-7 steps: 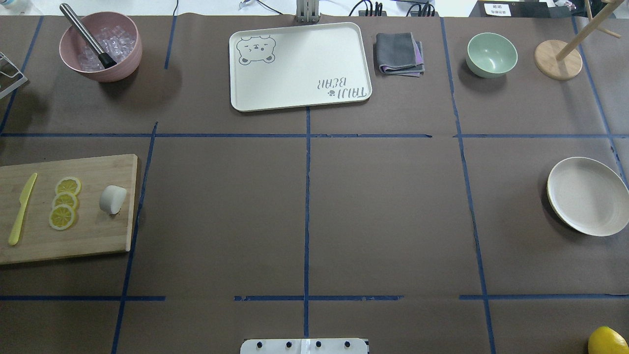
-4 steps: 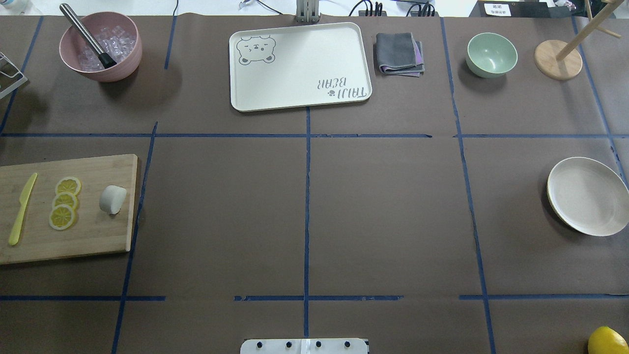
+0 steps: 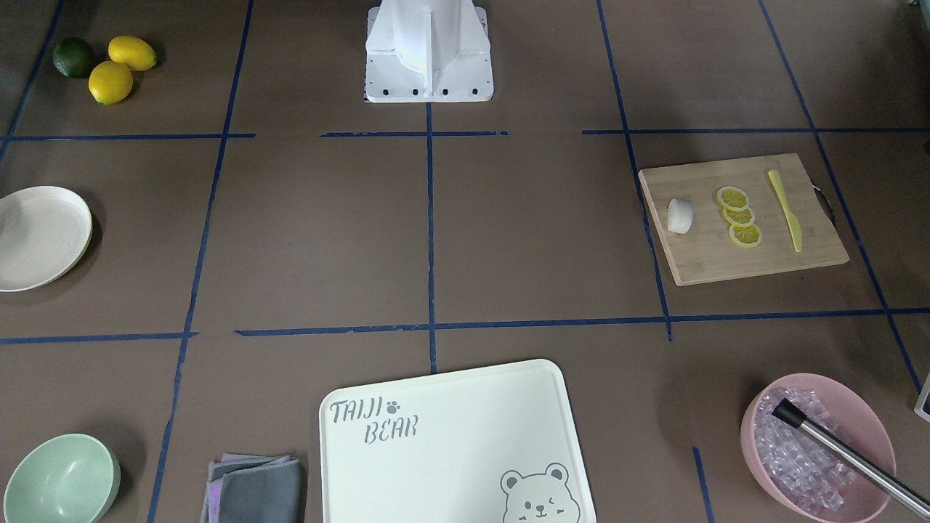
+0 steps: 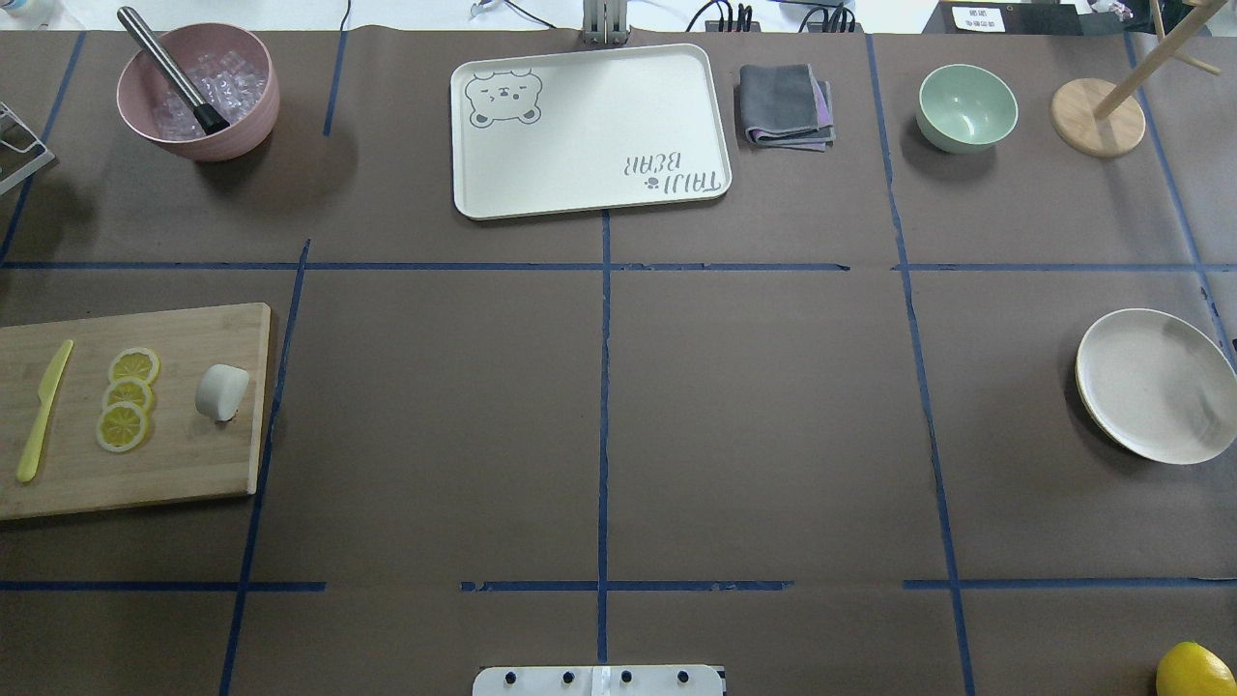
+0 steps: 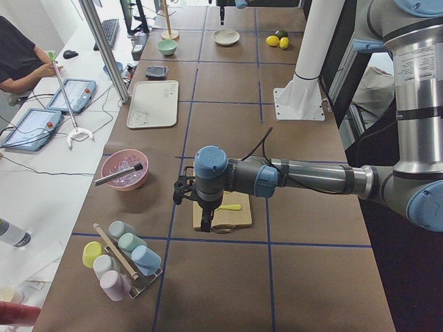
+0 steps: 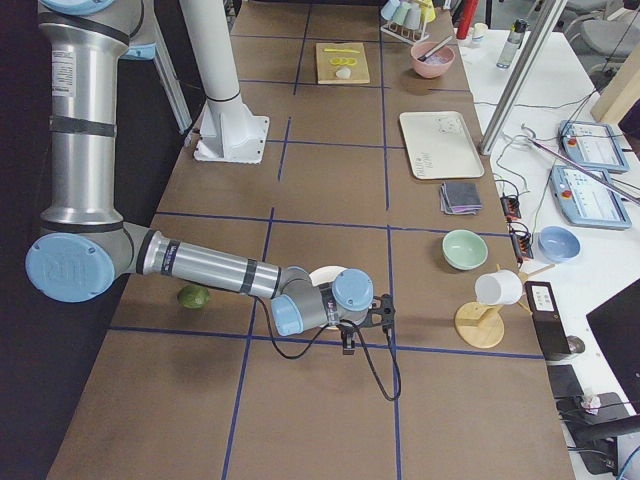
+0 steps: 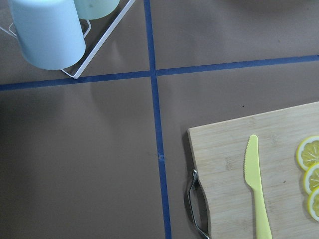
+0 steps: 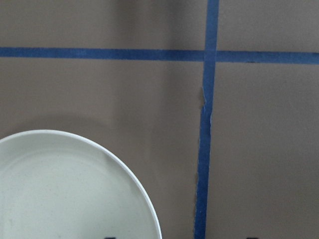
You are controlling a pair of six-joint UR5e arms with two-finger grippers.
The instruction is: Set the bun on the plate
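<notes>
The bun (image 4: 222, 391) is a small white lump lying on the right part of a wooden cutting board (image 4: 184, 464), next to three lemon slices (image 4: 126, 398) and a yellow knife (image 4: 43, 411). It also shows in the front-facing view as the bun (image 3: 681, 216). The cream plate (image 4: 1155, 385) sits bare at the table's right edge. No arm shows in the overhead view. In the exterior left view my left gripper (image 5: 205, 227) hangs over the board's outer end. In the exterior right view my right gripper (image 6: 346, 348) hangs just beyond the plate (image 6: 322, 274). The right one is open; I cannot tell whether the left is open or shut.
At the far side stand a pink bowl of ice with a metal tool (image 4: 198, 92), a bear-printed tray (image 4: 589, 130), a folded cloth (image 4: 785, 104), a green bowl (image 4: 966, 106) and a wooden stand (image 4: 1097, 116). Lemons and a lime (image 3: 109, 65) lie near the base. A cup rack (image 5: 121, 259) stands beyond the board.
</notes>
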